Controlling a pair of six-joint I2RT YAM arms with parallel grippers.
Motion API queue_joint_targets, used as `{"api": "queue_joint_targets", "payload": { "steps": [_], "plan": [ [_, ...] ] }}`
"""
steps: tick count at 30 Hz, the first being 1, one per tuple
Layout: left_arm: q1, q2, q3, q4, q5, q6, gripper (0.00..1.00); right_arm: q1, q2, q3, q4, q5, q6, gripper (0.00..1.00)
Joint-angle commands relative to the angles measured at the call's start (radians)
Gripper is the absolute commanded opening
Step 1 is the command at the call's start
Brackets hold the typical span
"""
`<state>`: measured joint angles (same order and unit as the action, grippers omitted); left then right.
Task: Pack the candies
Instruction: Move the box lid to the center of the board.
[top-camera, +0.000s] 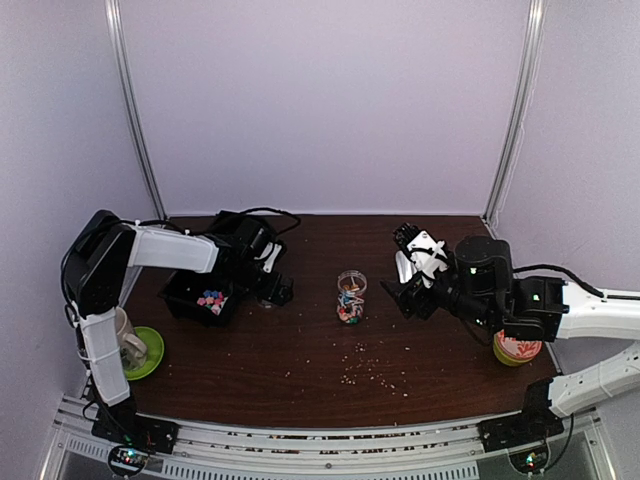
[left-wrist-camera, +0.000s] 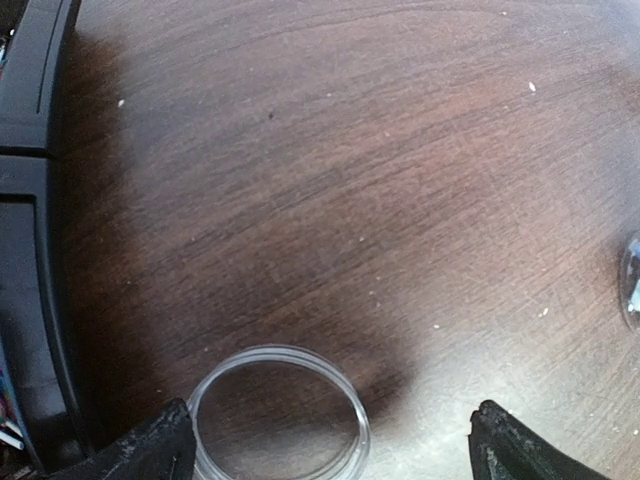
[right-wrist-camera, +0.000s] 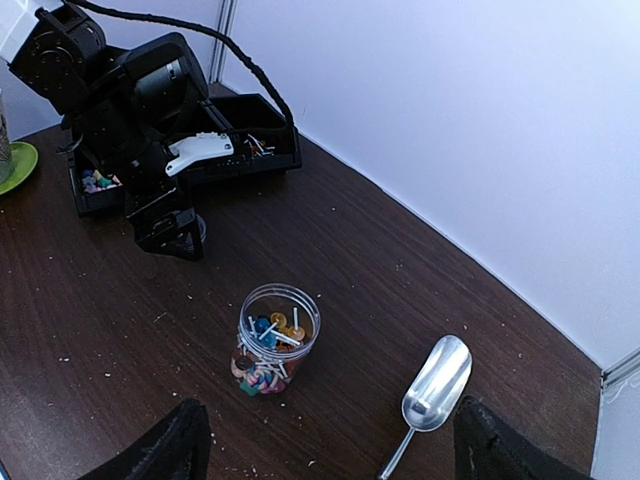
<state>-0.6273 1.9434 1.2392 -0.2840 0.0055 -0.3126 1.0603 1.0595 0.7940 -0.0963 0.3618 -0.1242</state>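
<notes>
A clear open jar (right-wrist-camera: 277, 338) stands mid-table, partly filled with multicoloured candies (right-wrist-camera: 262, 372) and white sticks; it also shows as the jar (top-camera: 351, 297) from above. More candies (top-camera: 211, 299) lie in a black tray (top-camera: 185, 300) at the left. My left gripper (left-wrist-camera: 330, 455) is open low over the table beside that tray. A clear round lid (left-wrist-camera: 278, 412) lies flat between its fingers, nearer the left finger (left-wrist-camera: 150, 452). My right gripper (right-wrist-camera: 330, 462) hangs open above the table right of the jar, holding nothing. A metal scoop (right-wrist-camera: 437, 383) lies near its right finger (right-wrist-camera: 500, 450).
A green plate (top-camera: 152, 352) with a mug (top-camera: 128, 338) sits at the near left. A red-topped round container (top-camera: 517, 348) stands at the near right. Pale crumbs (top-camera: 372, 372) are scattered over the front of the dark wooden table. White walls close the back.
</notes>
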Motion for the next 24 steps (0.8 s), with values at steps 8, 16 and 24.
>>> {"api": "queue_joint_targets", "payload": {
  "steps": [8, 16, 24],
  "plan": [
    [0.011, -0.006, -0.016, 0.07, -0.033, 0.026, 0.98, -0.003, -0.006, 0.025, -0.009, -0.006, 0.013, 0.84],
    [0.011, -0.054, -0.04, 0.121, -0.04, 0.034, 0.98, -0.003, -0.001, 0.026, -0.01, -0.006, 0.012, 0.84],
    [0.011, -0.049, -0.04, 0.1, -0.071, 0.028, 0.98, -0.002, 0.003, 0.027, -0.015, -0.009, 0.014, 0.84]
  ]
}}
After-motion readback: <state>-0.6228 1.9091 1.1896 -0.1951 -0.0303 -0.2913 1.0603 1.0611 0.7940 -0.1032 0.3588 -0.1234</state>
